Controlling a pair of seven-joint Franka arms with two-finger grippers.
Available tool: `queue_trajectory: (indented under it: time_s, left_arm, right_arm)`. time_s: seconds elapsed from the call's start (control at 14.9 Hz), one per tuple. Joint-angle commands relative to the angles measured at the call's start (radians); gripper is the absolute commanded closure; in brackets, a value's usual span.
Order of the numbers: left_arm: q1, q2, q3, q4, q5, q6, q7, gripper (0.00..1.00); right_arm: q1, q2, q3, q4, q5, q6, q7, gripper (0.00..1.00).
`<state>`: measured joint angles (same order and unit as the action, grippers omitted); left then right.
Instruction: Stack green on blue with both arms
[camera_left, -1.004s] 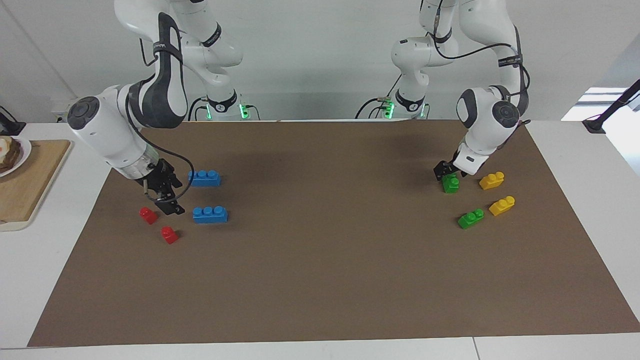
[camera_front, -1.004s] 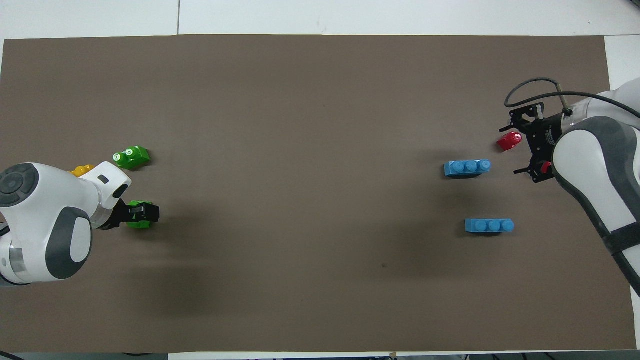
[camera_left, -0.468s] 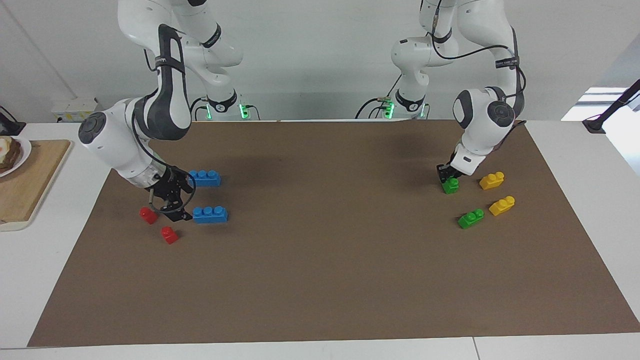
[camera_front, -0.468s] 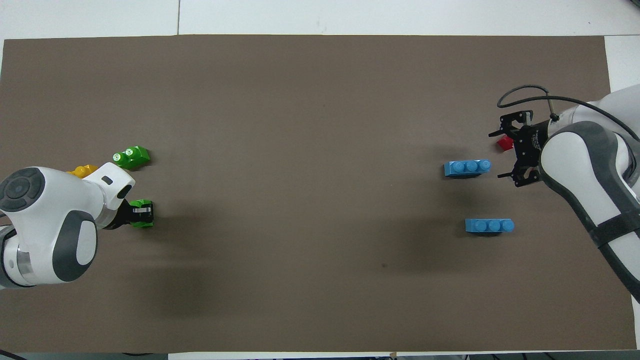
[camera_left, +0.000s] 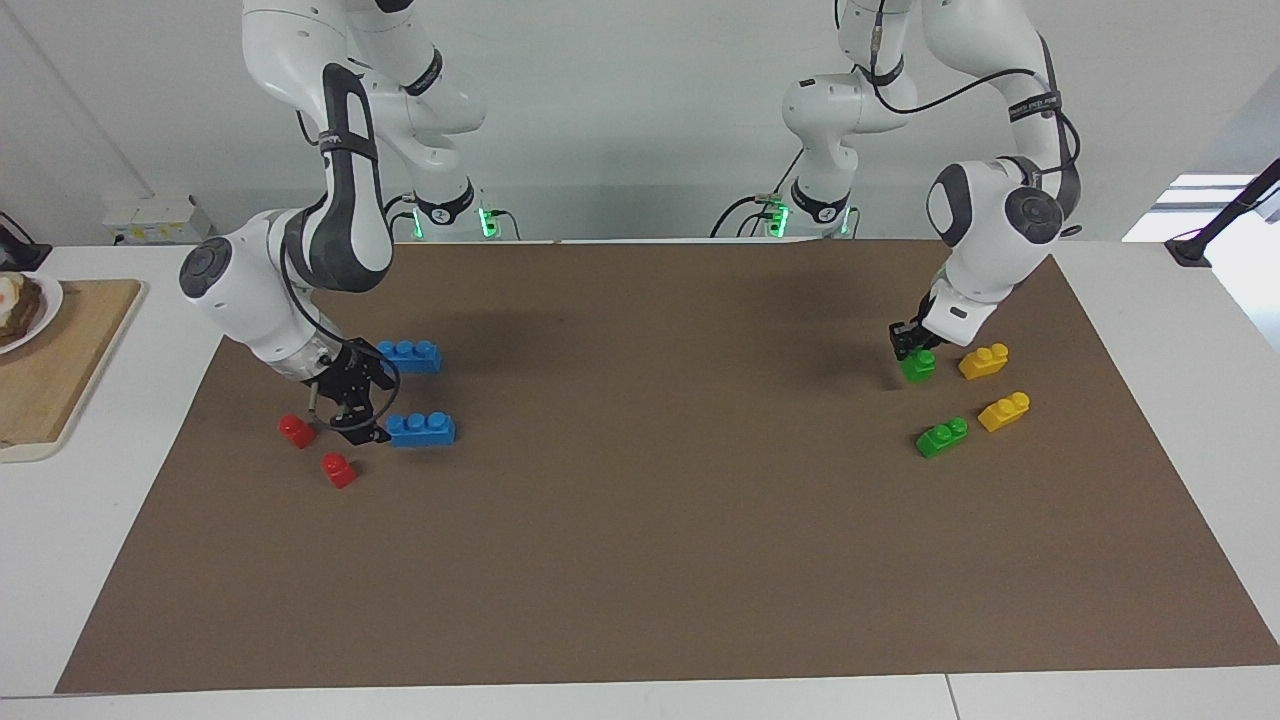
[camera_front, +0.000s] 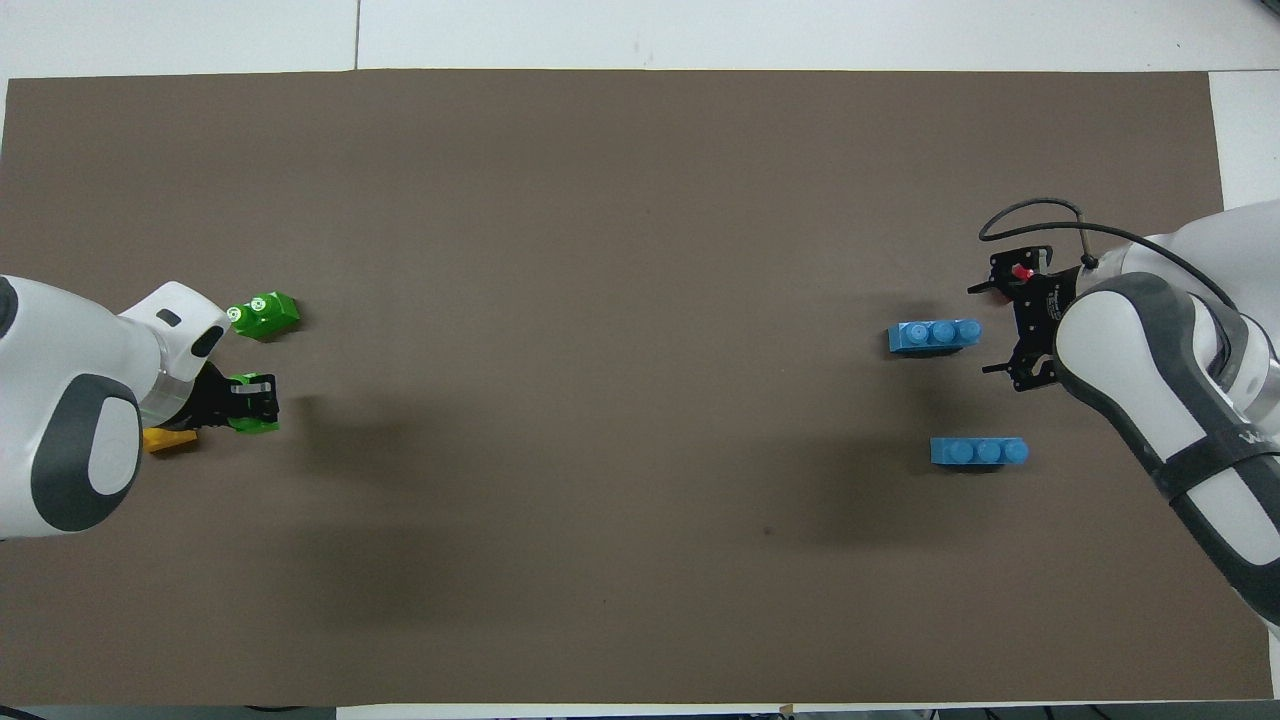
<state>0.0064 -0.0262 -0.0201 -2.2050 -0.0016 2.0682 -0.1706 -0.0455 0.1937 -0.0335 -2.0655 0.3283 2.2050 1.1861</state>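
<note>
My left gripper (camera_left: 912, 347) (camera_front: 258, 400) is shut on a green brick (camera_left: 919, 366) (camera_front: 256, 423) and holds it just above the mat, beside a yellow brick (camera_left: 983, 360). The other green brick (camera_left: 942, 437) (camera_front: 262, 314) lies on the mat, farther from the robots. My right gripper (camera_left: 368, 428) (camera_front: 988, 328) is open at the end of the blue brick (camera_left: 421, 429) (camera_front: 935, 335) that faces the right arm's end of the table, and holds nothing. A second blue brick (camera_left: 409, 356) (camera_front: 978, 452) lies nearer to the robots.
Two red bricks (camera_left: 296, 430) (camera_left: 339, 469) lie beside the right gripper. A second yellow brick (camera_left: 1004, 410) sits by the free green one. A wooden board (camera_left: 60, 370) with a plate (camera_left: 25, 305) is off the brown mat (camera_left: 640, 560) at the right arm's end.
The left gripper shut on the green brick and lifted it a little. The right gripper moved from beside the red bricks to the end of the farther blue brick.
</note>
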Motion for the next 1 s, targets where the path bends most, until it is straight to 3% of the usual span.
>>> queue_trajectory:
  time_s: [0.0,0.33,0.6,0.94]
  left_arm:
    - [-0.013,0.003,0.002,0.039,0.006,-0.031,-0.162,1.00]
    - [-0.016,-0.007,-0.003,0.060,0.006,-0.062,-0.288,1.00]
    - [-0.055,-0.032,-0.004,0.166,-0.020,-0.241,-0.370,1.00]
    - [-0.100,-0.118,-0.006,0.166,-0.066,-0.344,-0.475,1.00]
  right_arm:
    - [-0.002,-0.020,0.007,-0.057,0.021,0.053,0.006,0.00]
    - [0.000,0.013,0.007,-0.057,0.028,0.108,0.000,0.00]
    - [0.003,0.038,0.010,-0.057,0.057,0.142,-0.009,0.00]
    - [0.004,0.050,0.014,-0.059,0.071,0.162,-0.033,0.00]
